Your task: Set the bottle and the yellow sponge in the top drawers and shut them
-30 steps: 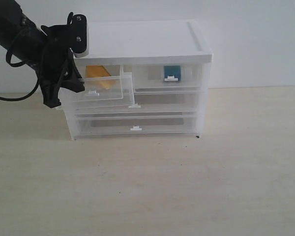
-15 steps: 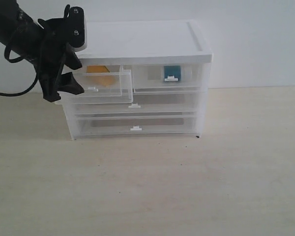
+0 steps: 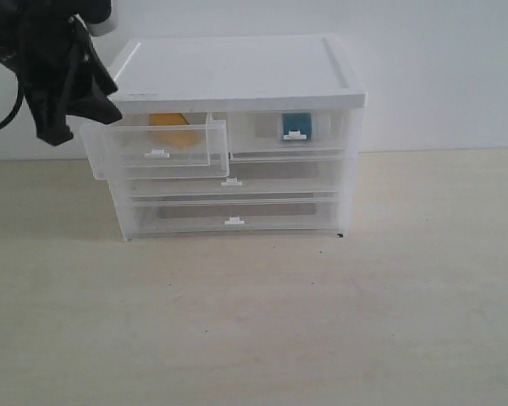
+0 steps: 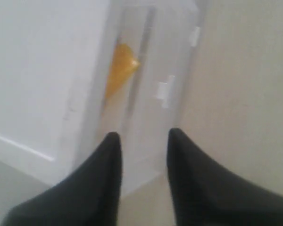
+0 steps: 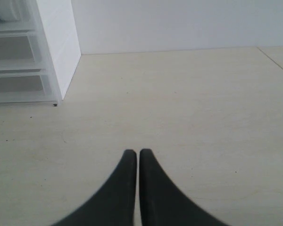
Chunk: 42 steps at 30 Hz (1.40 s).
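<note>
Yellow sponge (image 4: 120,68) lies in open drawer (image 4: 172,52), beyond left tool (image 4: 141,136).

The cabinet (image 3: 237,72) is smooth white plastic, a little shiny on top. The top drawers (image 3: 157,152) are cloudy see-through plastic. The yellow sponge (image 3: 171,127) looks dull and foamy. The worktop (image 3: 322,321) looks like pale, matt wood. The left gripper (image 4: 141,141) is dull black.

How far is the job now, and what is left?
Done: the bottle sits in the right top drawer, which looks closed, and the yellow sponge lies in the left top drawer. In hand: nothing; the left gripper hovers open near that drawer. Left: push it in, since it sticks out.
</note>
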### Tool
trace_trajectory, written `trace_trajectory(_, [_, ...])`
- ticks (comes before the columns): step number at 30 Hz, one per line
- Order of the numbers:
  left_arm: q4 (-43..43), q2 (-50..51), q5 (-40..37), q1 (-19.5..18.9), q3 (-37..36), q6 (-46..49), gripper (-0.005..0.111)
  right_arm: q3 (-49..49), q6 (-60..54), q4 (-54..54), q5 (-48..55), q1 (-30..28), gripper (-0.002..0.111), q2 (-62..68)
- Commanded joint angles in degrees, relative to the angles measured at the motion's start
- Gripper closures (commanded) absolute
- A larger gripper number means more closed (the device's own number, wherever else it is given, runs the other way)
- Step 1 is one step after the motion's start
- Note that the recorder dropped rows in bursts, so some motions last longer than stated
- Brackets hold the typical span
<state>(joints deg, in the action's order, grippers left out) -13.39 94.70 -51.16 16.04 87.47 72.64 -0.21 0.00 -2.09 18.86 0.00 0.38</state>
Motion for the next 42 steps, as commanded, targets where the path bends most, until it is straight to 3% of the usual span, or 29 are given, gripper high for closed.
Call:
trace_trajectory(1, [0.48, 1.62, -10.71, -0.09, 0.09, 0.33, 0.102, 0.21, 0.00, 0.06, -0.37, -0.06, 0.108, -0.38])
trace_trajectory(5, [0.36, 3.83, -9.24, -0.09, 0.09, -1.73, 0.102, 0.21, 0.00, 0.06, -0.37, -0.06, 0.108, -0.38])
trace_trajectory(23, [0.61, 12.55, 21.17, -0.09, 0.09, -6.48, 0.102, 0.21, 0.00, 0.06, -0.50, -0.06, 0.108, -0.38])
trace_trajectory(28, [0.61, 14.33, 25.47, -0.09, 0.09, -6.48, 0.102, 0.21, 0.00, 0.06, -0.50, -0.06, 0.108, -0.38])
trace_trajectory(32, [0.61, 14.48, 24.78, -0.09, 0.09, -7.34, 0.102, 0.21, 0.00, 0.06, -0.50, -0.06, 0.108, -0.38])
trace_trajectory(36, [0.61, 11.03, 17.68, -0.09, 0.09, -11.81, 0.102, 0.21, 0.00, 0.06, -0.50, -0.06, 0.108, -0.38])
trace_trajectory(41, [2.89, 5.17, 7.12, -0.09, 0.09, -24.23, 0.102, 0.21, 0.00, 0.06, -0.50, -0.06, 0.108, -0.38])
trace_trajectory(42, [4.35, 3.17, 4.95, -0.09, 0.09, -30.35, 0.102, 0.21, 0.00, 0.06, -0.50, -0.06, 0.108, -0.38])
